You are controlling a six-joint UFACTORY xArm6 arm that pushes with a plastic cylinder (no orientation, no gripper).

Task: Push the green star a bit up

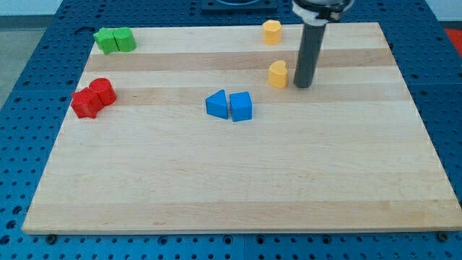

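Observation:
Two green blocks touch at the board's top left: one looks like the green star (107, 40), the other is a green block (125, 39) on its right. My tip (304, 85) rests on the board at upper right centre, far to the right of the green star. It stands just right of a yellow block (278, 74), close to it; contact cannot be told.
A second yellow block (271, 32) sits near the top edge. Two red blocks (93, 98) touch at the left. A blue triangle-like block (216, 104) and a blue cube (241, 106) touch at the centre. The wooden board (238, 180) lies on a blue perforated table.

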